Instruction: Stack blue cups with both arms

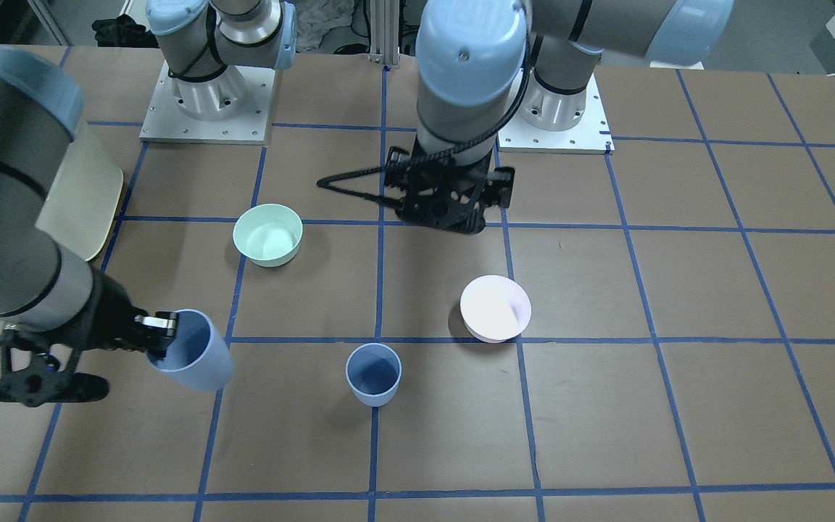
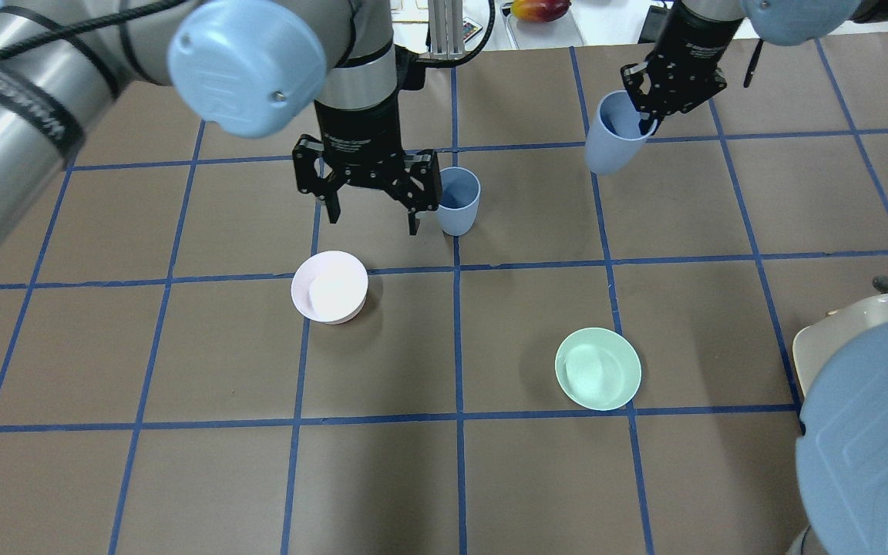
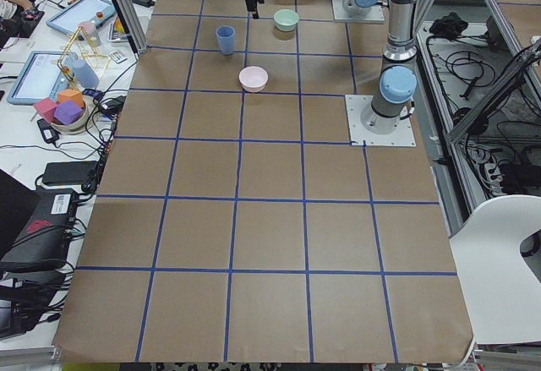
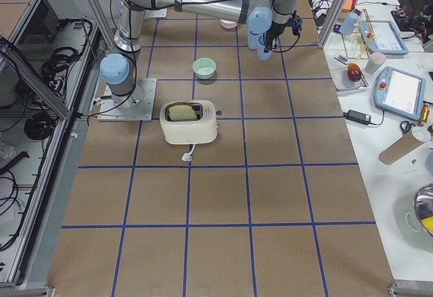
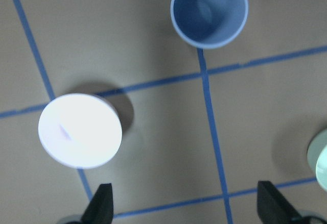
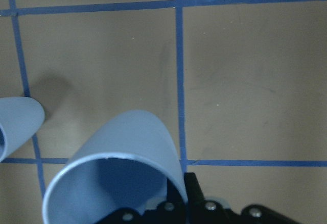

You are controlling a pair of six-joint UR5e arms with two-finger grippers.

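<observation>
Right fingers (image 1: 159, 324) on empty blue cup (image 1: 200, 360)

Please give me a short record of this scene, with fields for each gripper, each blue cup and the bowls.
right gripper: shut on the rim of the held blue cup
held blue cup: tilted
left gripper: open, empty
standing blue cup: upright on the table, empty
pink bowl: on the table, alone
mint-green bowl: on the table, alone
stacking: not yet done

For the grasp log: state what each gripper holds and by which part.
The right gripper holds one blue cup by its rim, fingers pinching the wall. The left gripper is open and holds nothing.
</observation>
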